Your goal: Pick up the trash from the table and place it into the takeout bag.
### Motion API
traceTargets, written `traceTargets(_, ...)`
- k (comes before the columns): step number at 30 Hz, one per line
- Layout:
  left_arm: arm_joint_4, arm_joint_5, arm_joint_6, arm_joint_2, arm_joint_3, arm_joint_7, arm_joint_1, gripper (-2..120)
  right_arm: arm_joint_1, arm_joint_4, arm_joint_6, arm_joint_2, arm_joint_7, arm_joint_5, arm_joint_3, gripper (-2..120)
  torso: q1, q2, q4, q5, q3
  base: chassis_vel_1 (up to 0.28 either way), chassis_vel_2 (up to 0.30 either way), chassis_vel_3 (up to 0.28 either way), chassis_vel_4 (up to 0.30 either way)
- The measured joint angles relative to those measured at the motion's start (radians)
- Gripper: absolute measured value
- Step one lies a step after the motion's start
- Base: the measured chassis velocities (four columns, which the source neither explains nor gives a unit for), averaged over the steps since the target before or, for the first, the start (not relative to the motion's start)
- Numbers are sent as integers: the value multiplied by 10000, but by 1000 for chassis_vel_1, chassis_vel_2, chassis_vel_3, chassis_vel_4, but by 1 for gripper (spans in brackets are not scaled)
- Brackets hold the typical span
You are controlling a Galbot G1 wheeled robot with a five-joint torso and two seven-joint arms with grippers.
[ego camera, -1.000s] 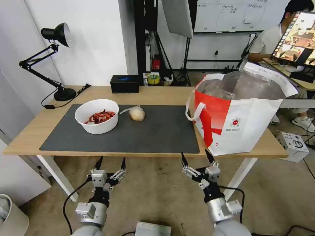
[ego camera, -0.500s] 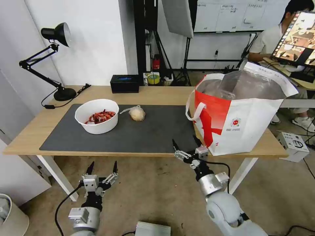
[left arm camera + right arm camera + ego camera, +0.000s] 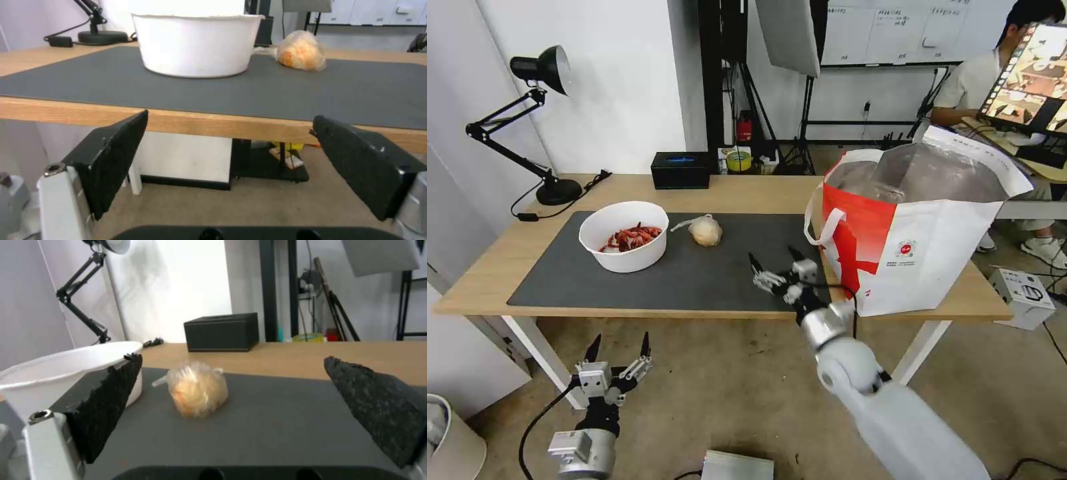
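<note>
At the far left of the long light-wood table (image 3: 747, 190), a black articulated desk lamp (image 3: 537, 120) is set on the bare wood beside the large dark grey rectangular mat (image 3: 627, 283). Below the table's front edge, the left gripper (image 3: 617, 347) is held low and idle, its two black fingers spread wide apart and nothing between them. On the mat, the round white bowl of red shells (image 3: 624, 235) is found toward the left, with the clear bag around a beige lump (image 3: 704, 231) just beside it, apart from its wall. A black rectangular tissue box (image 3: 680, 171) is seen behind them on the wood. Further right, the right gripper (image 3: 774, 261) is held over the mat, fingers parted and empty, pointed toward the bagged lump, which is framed between them in the right wrist view. At the right end the boxy white-and-red takeout bag with silver foil lining (image 3: 920, 233) stands open. The thin film could slip or tear if only its loose edge is pinched, and the nearby bowl could be nudged by the outer finger.
</note>
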Motion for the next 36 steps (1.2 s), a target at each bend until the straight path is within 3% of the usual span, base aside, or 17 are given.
traceTargets(7,8,-98,-2,3,-18,0,-80,100,2558,-1773,-546,588,119,408,-990,100,0,-1,3,0,0,0,0,0,0)
traceTargets(12,7,-109,-2,5,-19,6,-84,100,3627,-2719,-855,902,-45,706,-1361,100,-1,0,1,-1,-1,0,0,0,0)
traceTargets(15,6,-110,-3,6,-20,9,-68,100,4384,-3916,-1042,1364,-390,925,-1605,100,-1,0,1,-1,0,0,0,0,0)
traceTargets(27,-1,-86,-2,3,-58,13,53,100,5607,-6699,-1418,3223,-1509,1087,-1497,100,0,0,2,-2,-1,0,0,0,0)
traceTargets(36,54,-83,-3,1,-170,13,91,100,5861,-8260,-1512,4013,-2066,455,-1284,100,-1,0,0,-1,-1,0,0,0,0)
